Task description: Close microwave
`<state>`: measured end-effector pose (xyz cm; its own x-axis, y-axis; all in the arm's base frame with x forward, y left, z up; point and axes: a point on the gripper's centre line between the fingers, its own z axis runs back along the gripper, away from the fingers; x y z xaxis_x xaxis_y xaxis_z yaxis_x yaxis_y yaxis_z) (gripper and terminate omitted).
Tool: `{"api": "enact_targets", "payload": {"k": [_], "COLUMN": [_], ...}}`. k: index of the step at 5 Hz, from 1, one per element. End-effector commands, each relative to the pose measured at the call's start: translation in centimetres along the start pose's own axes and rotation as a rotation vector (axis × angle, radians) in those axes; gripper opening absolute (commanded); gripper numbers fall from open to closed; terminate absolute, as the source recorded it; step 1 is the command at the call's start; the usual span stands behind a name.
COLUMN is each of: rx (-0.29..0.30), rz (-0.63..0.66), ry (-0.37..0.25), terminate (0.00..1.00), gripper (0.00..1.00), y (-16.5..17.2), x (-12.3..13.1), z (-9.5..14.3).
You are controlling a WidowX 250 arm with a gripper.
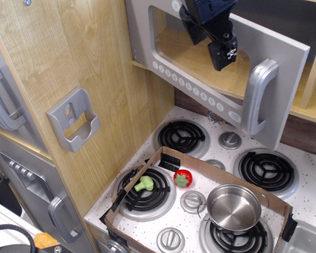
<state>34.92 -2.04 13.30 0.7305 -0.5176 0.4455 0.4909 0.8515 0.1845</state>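
microwave (210,74): upper centre, above the stove burners, grey door nearly shut, slightly ajar on right | hand (223,52): against door window, finger state unclear | door handle (257,95): right, untouched
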Motion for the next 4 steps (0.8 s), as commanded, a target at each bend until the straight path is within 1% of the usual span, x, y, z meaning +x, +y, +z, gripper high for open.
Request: {"api": "enact_targets", "payload": {"k": [1,4], "rx": [0.035,0.038], "rz": [-0.041,-0.102], "ry": [-0.080,-0.107], "terminate": [0.00,0.00], "gripper": [1.00,1.00], "y": [-0.1,0.2], "x": [3.4,6.2], "z": [0.9,0.2]}}
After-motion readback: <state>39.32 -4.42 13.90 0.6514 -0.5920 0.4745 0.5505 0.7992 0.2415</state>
